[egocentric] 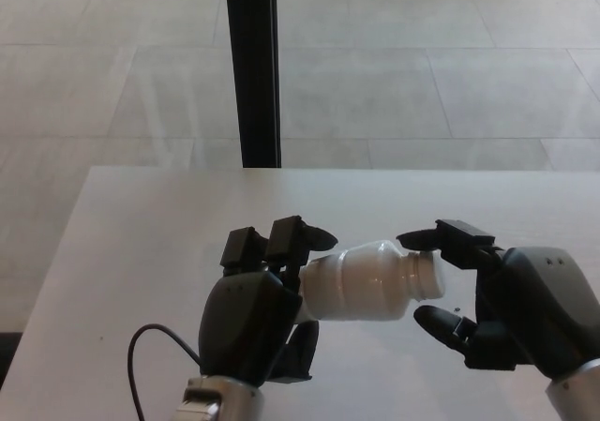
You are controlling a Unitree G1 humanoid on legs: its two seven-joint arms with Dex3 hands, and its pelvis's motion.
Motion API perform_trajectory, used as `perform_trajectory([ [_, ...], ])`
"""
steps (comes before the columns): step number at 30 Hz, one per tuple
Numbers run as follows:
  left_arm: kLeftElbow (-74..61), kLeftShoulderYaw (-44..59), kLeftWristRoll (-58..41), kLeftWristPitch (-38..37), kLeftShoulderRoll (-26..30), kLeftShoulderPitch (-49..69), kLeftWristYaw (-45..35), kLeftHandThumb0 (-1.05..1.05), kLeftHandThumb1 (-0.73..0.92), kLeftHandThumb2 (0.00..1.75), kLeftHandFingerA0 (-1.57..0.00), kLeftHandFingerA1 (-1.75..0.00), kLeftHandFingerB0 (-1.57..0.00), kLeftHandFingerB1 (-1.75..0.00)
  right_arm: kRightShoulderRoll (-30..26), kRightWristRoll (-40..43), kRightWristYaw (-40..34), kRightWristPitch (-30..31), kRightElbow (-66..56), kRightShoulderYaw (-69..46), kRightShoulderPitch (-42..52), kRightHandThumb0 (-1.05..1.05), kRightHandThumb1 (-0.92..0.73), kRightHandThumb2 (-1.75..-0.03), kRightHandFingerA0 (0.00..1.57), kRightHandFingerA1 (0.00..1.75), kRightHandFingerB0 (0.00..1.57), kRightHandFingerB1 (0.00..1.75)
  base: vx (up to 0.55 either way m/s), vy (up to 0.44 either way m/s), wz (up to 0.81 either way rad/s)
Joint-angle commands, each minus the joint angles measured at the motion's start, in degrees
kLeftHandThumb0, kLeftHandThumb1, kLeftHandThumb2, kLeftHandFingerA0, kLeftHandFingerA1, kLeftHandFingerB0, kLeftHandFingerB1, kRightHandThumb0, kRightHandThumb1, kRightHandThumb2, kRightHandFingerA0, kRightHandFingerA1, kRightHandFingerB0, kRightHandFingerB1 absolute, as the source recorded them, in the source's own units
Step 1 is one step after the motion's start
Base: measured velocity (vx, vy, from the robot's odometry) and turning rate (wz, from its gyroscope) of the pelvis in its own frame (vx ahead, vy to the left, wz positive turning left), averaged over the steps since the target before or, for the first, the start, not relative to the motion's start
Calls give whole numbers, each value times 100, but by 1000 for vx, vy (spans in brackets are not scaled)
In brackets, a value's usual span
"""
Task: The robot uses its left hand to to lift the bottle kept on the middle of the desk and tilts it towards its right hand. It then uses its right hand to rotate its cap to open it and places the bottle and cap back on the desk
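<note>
Head view, the only angle here: the left hand (255,313) is wrapped around the base end of the white bottle (366,280), fingers curled over the top of it and thumb underneath. The bottle is up off the desk (141,243), lying nearly sideways with its neck pointing at the right hand (511,304).

That right hand is right at the cap (429,276). One of its fingers (441,238) reaches over the top of the cap and looks to be touching it, while the thumb (441,324) sits lower and a bit apart from it. So it's half-curled around the cap end, but honestly I can't tell whether it really has a grip on it or is just resting there.

A thin black cable (155,351) loops on the desk beside the left wrist. Past the far edge of the desk there's a dark vertical post (251,65) and a pale tiled floor (422,65).
</note>
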Motion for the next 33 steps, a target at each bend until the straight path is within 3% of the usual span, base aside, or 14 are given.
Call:
perform_trajectory([
  [1,11,22,35,-53,31,16,98,19,53,129,-91,-175,-83,-149,-78,30,-154,-170,-1,-43,19,-31,-73,-78,96,175,66,70,0,0,0],
  [3,-10,30,22,-22,10,25,83,15,49,131,-105,-175,-88,-146,-120,75,-135,-244,45,-57,9,-29,-74,-82,97,175,74,79,0,0,0],
  [7,98,15,67,-139,63,-43,178,21,49,129,-91,-175,-83,-151,-174,61,-82,-231,75,-83,-21,-29,-72,-84,98,175,80,78,0,0,0],
  [15,76,30,56,-162,71,-13,207,18,50,132,-92,-175,-84,-147,-186,127,25,-123,136,-108,6,-36,-72,-70,103,166,63,54,0,0,0],
  [17,69,11,88,-124,77,-25,190,19,50,129,-91,-175,-84,-152,-215,62,49,-75,144,-103,0,-43,-70,-61,109,141,52,44,0,0,0],
  [20,44,26,43,-91,47,-20,146,11,50,131,-105,-175,-88,-146,-241,-7,34,-60,138,-85,-9,-44,-69,-61,107,142,51,45,0,0,0],
  [21,69,8,97,-94,54,-36,199,18,50,131,-92,-175,-85,-148,-243,28,80,-40,125,-81,0,-45,-69,-60,109,142,53,45,0,0,0],
  [25,27,23,48,-17,18,-12,113,16,52,131,-93,-175,-84,-148,-271,51,45,-110,145,-76,11,-42,-69,-64,108,140,57,48,0,0,0],
  [26,40,21,53,-49,26,-14,135,18,50,129,-90,-175,-83,-151,-256,65,12,-123,162,-79,14,-39,-70,-64,105,149,60,50,0,0,0],
  [27,51,28,35,-70,23,-15,140,20,50,130,-91,-175,-83,-152,-291,97,-72,-278,216,-85,15,-28,-72,-75,100,171,79,74,0,0,0],
  [28,35,21,54,-47,33,-14,122,20,50,129,-90,-175,-83,-152,-300,113,-87,-310,229,-91,21,-27,-70,-83,96,175,85,95,0,0,0],
  [30,27,18,63,-37,37,-13,114,20,50,129,-90,-175,-83,-152,-303,121,-92,-327,240,-95,22,-27,-70,-83,96,175,85,95,0,0,0],
  [31,23,17,44,-90,48,23,135,18,51,129,-89,-175,-82,-153,-307,169,-204,-480,313,-106,46,-21,-62,-104,95,173,86,122,0,0,0],
  [33,17,13,35,-102,59,40,120,17,52,128,-87,-175,-80,-153,-312,226,-397,-743,429,-132,55,-18,-60,-109,94,172,81,133,0,0,0],
])
